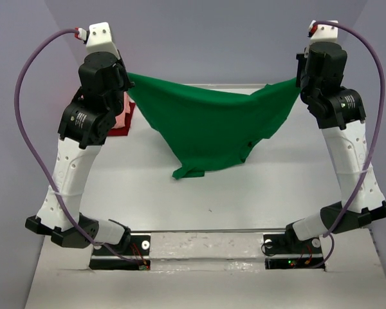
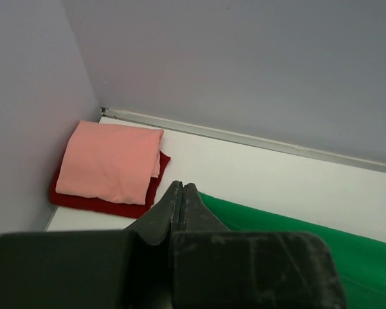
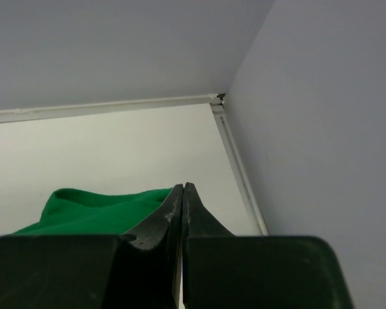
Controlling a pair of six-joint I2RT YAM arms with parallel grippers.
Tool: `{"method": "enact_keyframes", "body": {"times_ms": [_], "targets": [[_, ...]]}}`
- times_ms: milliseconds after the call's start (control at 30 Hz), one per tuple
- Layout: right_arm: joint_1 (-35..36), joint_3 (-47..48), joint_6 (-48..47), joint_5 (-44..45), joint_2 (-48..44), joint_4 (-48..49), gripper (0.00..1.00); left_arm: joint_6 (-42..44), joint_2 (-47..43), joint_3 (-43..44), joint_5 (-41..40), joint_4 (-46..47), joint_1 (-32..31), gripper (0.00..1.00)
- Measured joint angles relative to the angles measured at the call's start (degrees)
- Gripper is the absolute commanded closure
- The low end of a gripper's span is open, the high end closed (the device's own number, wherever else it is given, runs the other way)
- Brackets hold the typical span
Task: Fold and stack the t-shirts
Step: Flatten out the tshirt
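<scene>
The bright green t-shirt [image 1: 206,122] hangs stretched between my two raised grippers, and its lowest corner reaches the table. My left gripper [image 1: 126,77] is shut on its left end, and my right gripper [image 1: 300,84] is shut on its right end. In the left wrist view the jaws [image 2: 181,187] are pressed together, with green cloth [image 2: 296,238] running off to the right. In the right wrist view the jaws [image 3: 183,187] are also closed, with green cloth [image 3: 90,209] to their left. A folded salmon-pink t-shirt [image 2: 109,161] lies on a folded dark red t-shirt [image 2: 96,205] in the far left corner.
Grey walls close in the table at the back and on both sides, with a metal strip [image 3: 235,161] along their foot. In the top view the left arm [image 1: 93,103] hides most of the folded stack [image 1: 121,122]. Both arm bases sit at the near edge.
</scene>
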Motion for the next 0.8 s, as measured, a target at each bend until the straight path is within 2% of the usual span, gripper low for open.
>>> {"method": "enact_keyframes", "body": {"times_ms": [333, 500, 633, 800], "targets": [[-0.9, -1.8, 0.0, 1.1, -2.9, -1.1, 1.00, -0.5, 0.3, 0.0, 2.3, -0.2, 1.3, 1.00], [-0.5, -1.7, -1.9, 3.3, -4.4, 0.3, 1.00, 0.0, 1.5, 3.4, 2.3, -0.6, 0.9, 1.00], [1.7, -2.2, -4.7, 6.6, -6.3, 1.9, 1.00, 0.7, 0.2, 3.7, 1.1, -0.3, -0.4, 1.00], [6.8, -6.1, -8.9, 11.6, -12.1, 5.0, 1.00, 0.9, -6.2, -1.1, -0.3, -1.1, -0.6, 1.00]]}}
